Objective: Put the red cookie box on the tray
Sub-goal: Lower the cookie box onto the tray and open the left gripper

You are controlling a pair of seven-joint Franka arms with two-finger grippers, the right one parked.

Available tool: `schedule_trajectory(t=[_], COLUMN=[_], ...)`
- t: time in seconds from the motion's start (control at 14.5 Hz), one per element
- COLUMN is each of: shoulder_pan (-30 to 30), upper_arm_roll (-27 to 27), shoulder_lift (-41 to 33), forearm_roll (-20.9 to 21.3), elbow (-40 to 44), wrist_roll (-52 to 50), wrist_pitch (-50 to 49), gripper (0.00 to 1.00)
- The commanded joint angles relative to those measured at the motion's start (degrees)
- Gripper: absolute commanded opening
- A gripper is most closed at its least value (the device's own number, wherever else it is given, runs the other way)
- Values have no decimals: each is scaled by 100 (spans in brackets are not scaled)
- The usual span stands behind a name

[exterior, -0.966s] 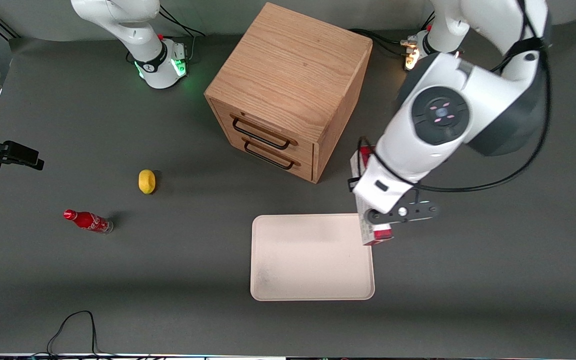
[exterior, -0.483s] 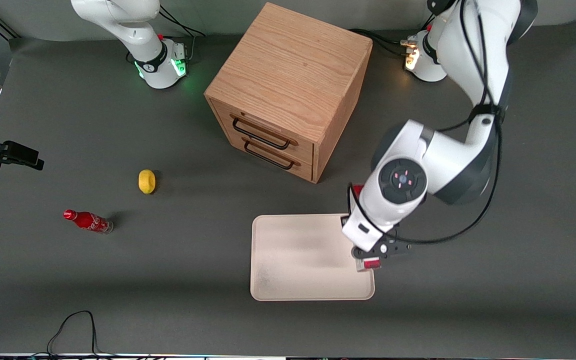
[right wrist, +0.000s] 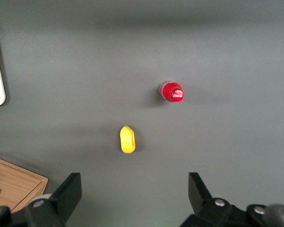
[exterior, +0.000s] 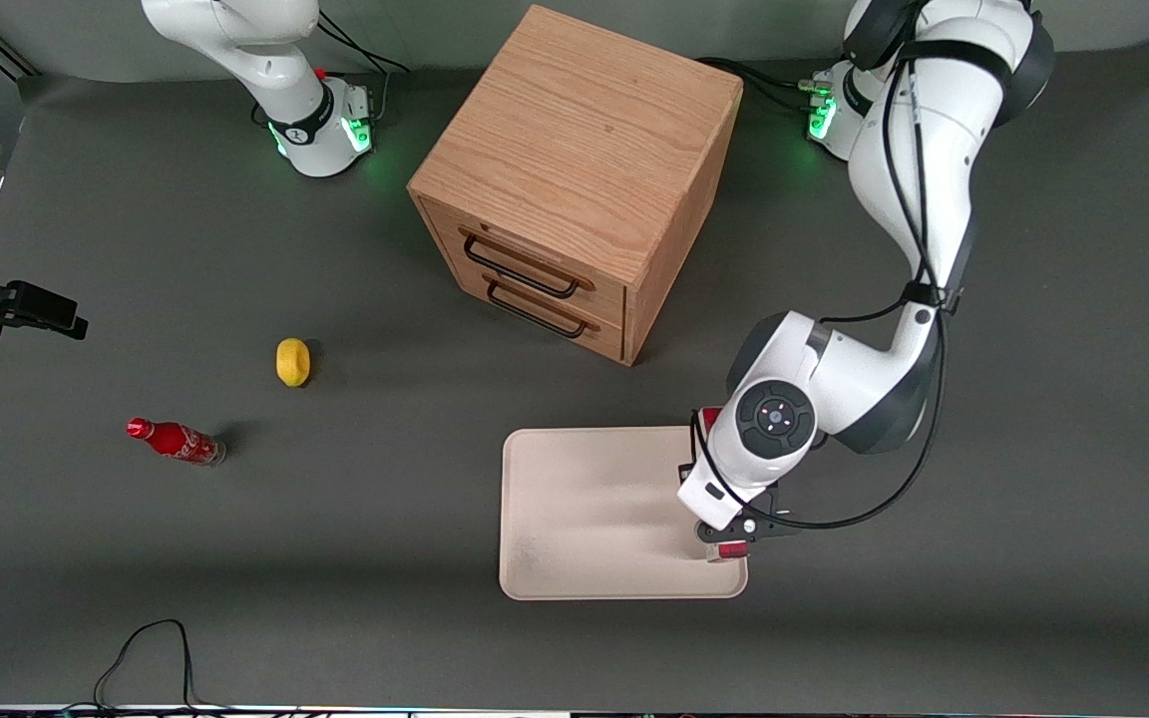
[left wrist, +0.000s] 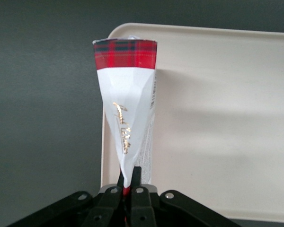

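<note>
The left gripper (left wrist: 128, 185) has its fingers clamped on the thin red-and-white cardboard cookie box (left wrist: 128, 118), held edge-down over the cream-white rimmed tray's (exterior: 574, 519) edge — released here, it may topple onto the desk.

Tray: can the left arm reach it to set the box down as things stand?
Probably yes. The gripper, shut on the red cookie box, already hangs over the tray at its edge toward the working arm; nothing lies in between.
</note>
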Motion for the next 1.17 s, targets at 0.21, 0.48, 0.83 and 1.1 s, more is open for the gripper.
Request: schedule_trajectory(t=[0.21,0.48,0.83,1.1], shoulder_pan=[-49,-49,-66,-66], upper_arm_roll=[172,190,199,155], shoulder_lift=[172,199,-38,-959], forearm_roll=[114,123,114,53], elbow=[-12,-12,6,59], wrist_roll=[36,10,-77,-254], wrist_pitch=[298,377,228,-807], gripper=[0,83,100,100])
